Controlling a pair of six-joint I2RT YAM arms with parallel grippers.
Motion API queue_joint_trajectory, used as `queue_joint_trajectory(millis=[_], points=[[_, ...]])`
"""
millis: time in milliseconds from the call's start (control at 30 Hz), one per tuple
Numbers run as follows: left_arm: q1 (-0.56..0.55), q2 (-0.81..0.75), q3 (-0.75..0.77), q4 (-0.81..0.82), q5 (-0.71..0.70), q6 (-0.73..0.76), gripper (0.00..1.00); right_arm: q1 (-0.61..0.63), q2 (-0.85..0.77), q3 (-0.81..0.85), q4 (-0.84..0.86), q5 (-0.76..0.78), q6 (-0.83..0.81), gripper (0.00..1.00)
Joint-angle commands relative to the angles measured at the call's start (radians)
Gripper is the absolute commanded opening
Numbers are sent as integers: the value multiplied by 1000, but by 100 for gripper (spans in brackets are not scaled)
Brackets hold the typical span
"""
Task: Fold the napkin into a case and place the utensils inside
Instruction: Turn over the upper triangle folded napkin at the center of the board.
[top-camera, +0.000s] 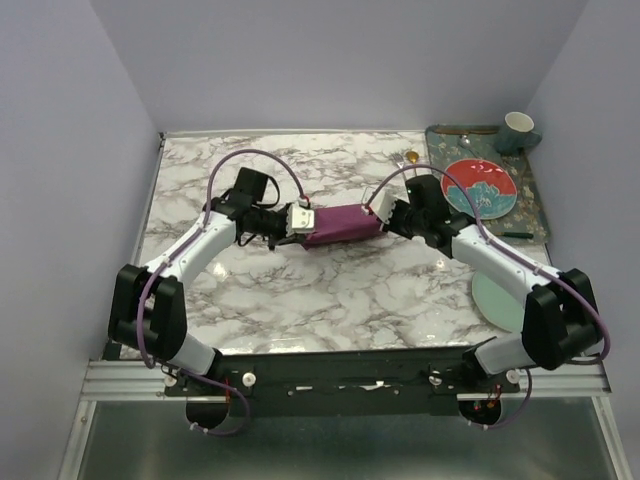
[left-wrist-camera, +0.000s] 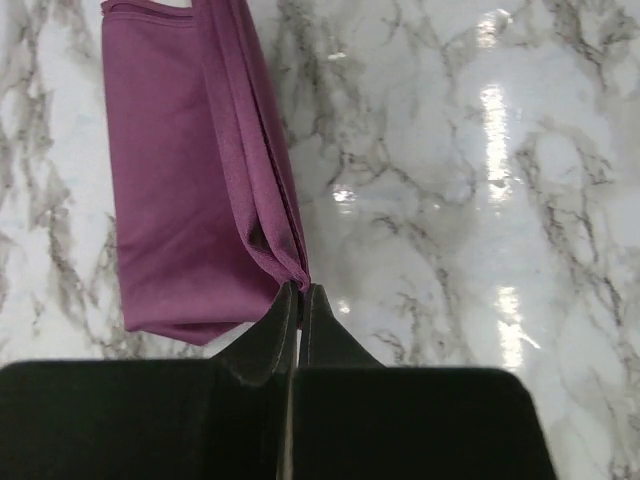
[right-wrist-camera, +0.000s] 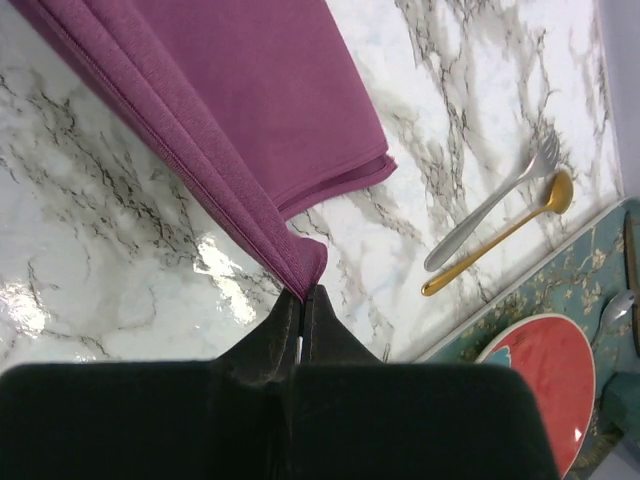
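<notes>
- Looks roughly halfway through: folding far along, filling not begun.
- Finds the napkin (top-camera: 340, 223) doubled into a narrow, layered strip across the middle of the marble surface (top-camera: 300, 290), between the two arms.
- Shows several stacked layers along one long edge in both wrist views; cannot tell from these whether an open pocket exists yet.
- Places the fork (right-wrist-camera: 490, 205) and spoon (right-wrist-camera: 497, 248) outside the cloth, side by side on bare marble, near the edge of the teal tray (right-wrist-camera: 530, 300) and apart from the napkin's right end.
- Has the left fingers (left-wrist-camera: 292, 305) pressed together, pinching a corner at the napkin's left end right at their tips.
- Has the right fingers (right-wrist-camera: 295, 305) pressed together likewise, pinching the corner at the opposite end, with the thick folded edge running straight into the tips.
- Puts the strip spanning from one pinch to the other; the held edge is lifted.
- Judges as left to do: settle the last fold, let go, fetch fork and spoon, and slide both inside.
</notes>
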Motion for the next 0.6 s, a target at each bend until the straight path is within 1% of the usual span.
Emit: queue_joint_trajectory(millis=[0, 67, 100, 133, 167, 200, 233, 267, 300, 333, 367, 400, 433, 467, 500, 533, 567], points=[[-56, -125, -131, -9, 3, -29, 0, 23, -106, -105, 75, 12, -46, 1], [-62, -157, -169, 12, -3, -70, 0, 32, -116, -118, 66, 9, -25, 1], [-62, -163, -169, 42, -4, -133, 0, 31, -122, -112, 65, 10, -16, 1], [-58, -162, -159, 50, -11, -162, 0, 31, -121, -98, 63, 15, -5, 1], [-52, -155, -116, 53, -11, -188, 0, 31, -116, -81, 57, 24, 18, 1], [-44, -148, -88, 69, -6, -264, 0, 32, -113, -36, 57, 35, 30, 1], [-32, -131, -56, 83, -1, -300, 0, 29, -99, -11, 52, 61, 41, 1], [-12, -120, 12, 93, 0, -328, 0, 27, -91, 20, 49, 72, 55, 1], [0, -106, 45, 140, -4, -371, 0, 24, -82, 47, 46, 78, 59, 1], [13, -68, 82, 156, -5, -415, 0, 21, -50, 113, 43, 90, 63, 1], [32, -45, 166, 159, -8, -428, 0, 11, -32, 147, 42, 98, 76, 1], [45, -16, 212, 165, -11, -441, 0, 3, -6, 184, 40, 104, 85, 1], [54, 49, 258, 169, -9, -464, 0, -6, 20, 280, 36, 116, 93, 0], [66, 84, 350, 170, -9, -474, 0, -15, 84, 323, 26, 119, 108, 0], [83, 116, 395, 182, -12, -484, 0, -35, 115, 377, 23, 119, 110, 1], [92, 181, 436, 201, -20, -504, 0, -45, 148, 425, 25, 153, 112, 0], [100, 214, 511, 217, -21, -530, 0, -51, 183, 522, 23, 165, 109, 0]])
